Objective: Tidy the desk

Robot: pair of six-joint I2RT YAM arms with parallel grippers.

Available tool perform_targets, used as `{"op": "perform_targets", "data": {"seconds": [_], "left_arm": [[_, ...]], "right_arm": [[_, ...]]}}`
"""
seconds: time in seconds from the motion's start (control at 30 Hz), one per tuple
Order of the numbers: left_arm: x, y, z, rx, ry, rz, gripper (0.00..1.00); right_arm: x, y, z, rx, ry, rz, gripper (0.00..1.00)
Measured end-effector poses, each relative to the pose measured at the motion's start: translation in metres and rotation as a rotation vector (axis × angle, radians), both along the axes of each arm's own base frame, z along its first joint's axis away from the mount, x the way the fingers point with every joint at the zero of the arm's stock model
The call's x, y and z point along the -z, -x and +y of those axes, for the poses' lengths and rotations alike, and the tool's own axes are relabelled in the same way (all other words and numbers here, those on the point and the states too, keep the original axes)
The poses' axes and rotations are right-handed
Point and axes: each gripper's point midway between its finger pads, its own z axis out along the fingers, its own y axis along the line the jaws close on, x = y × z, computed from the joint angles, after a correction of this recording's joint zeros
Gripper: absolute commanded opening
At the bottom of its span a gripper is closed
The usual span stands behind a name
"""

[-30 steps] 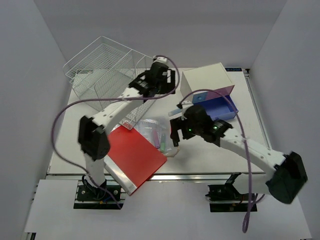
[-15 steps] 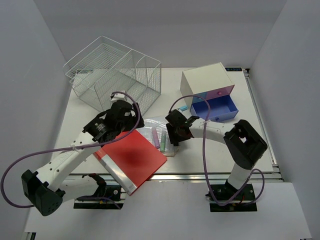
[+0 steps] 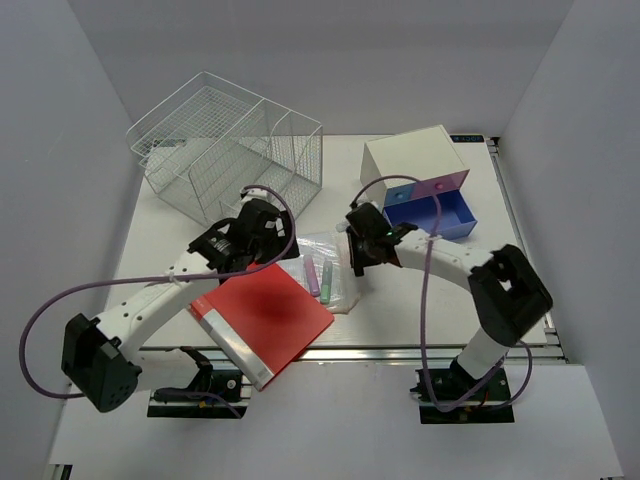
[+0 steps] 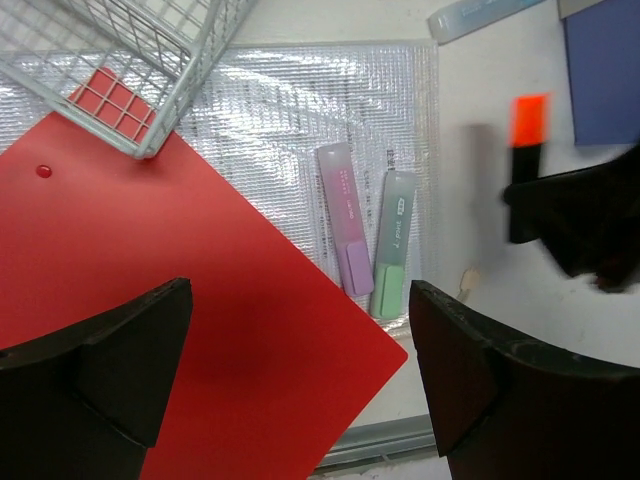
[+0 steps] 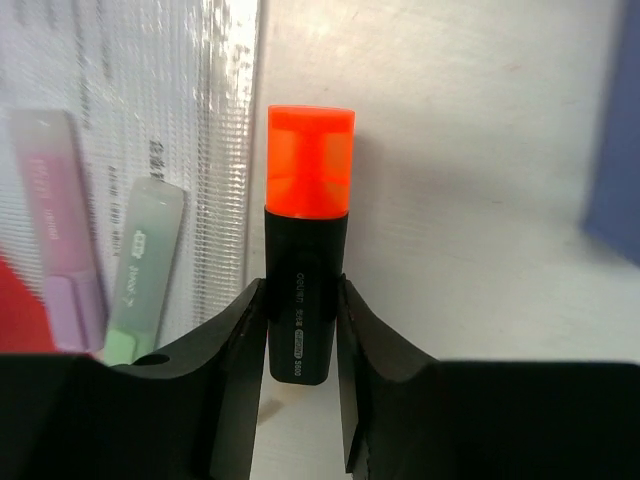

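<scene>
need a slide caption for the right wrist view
Right pincer grips an orange-capped black highlighter over the desk.

orange highlighter [image 5: 308, 240]: white print, illegible | green highlighter [image 5: 140, 270]: white print, illegible | pink highlighter [image 5: 55, 210]: print, illegible

Red folder [image 3: 262, 318] overlaps a clear pouch [image 4: 300, 110] beside wire basket [image 3: 225, 140].
</scene>
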Motion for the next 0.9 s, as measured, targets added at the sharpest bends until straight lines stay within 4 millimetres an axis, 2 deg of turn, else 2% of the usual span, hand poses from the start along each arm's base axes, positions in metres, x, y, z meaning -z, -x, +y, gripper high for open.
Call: {"op": "perform_targets", "data": {"seconds": [0.07,0.13,0.2,0.3,0.33,0.43,0.47,0.53,0.57,0.63,0.7,0.77,0.9], "left_arm": [[0.009,-0.002,-0.004,0.015,-0.013,0.022,0.98],[0.017,-0.003,-0.008,0.023,-0.02,0.044,0.98],[0.026,-0.005,-0.012,0.031,-0.027,0.065,0.98],[0.04,-0.008,-0.018,0.04,-0.039,0.104,0.98],[0.044,-0.01,-0.021,0.038,-0.041,0.115,0.98],[0.058,-0.017,-0.028,0.03,-0.051,0.152,0.98],[0.063,-0.019,-0.031,0.027,-0.055,0.165,0.98],[0.074,-0.022,-0.034,0.021,-0.064,0.193,0.98],[0.079,-0.023,-0.036,0.017,-0.069,0.207,0.98],[0.089,-0.024,-0.038,0.01,-0.077,0.232,0.98],[0.099,-0.024,-0.039,0.003,-0.084,0.258,0.97],[0.106,-0.023,-0.04,-0.003,-0.091,0.276,0.95],[0.114,-0.023,-0.042,-0.013,-0.104,0.291,0.9]], "right_arm": [[-0.026,-0.008,-0.01,0.028,-0.032,-0.037,0.06],[-0.059,-0.027,-0.026,0.09,-0.081,-0.107,0.06],[-0.09,-0.048,-0.05,0.169,-0.116,-0.181,0.06],[-0.112,-0.073,-0.092,0.303,-0.116,-0.242,0.08],[-0.113,-0.08,-0.105,0.348,-0.105,-0.247,0.09],[-0.102,-0.09,-0.131,0.451,-0.067,-0.218,0.23],[-0.096,-0.092,-0.135,0.473,-0.055,-0.202,0.36],[-0.082,-0.094,-0.139,0.511,-0.032,-0.167,0.45],[-0.076,-0.095,-0.14,0.522,-0.022,-0.15,0.58],[-0.067,-0.097,-0.141,0.55,-0.006,-0.123,0.73],[-0.064,-0.098,-0.141,0.562,0.003,-0.113,0.77],[-0.065,-0.098,-0.141,0.57,0.0,-0.112,0.89],[-0.081,-0.093,-0.146,0.582,-0.015,-0.153,0.89]]}}
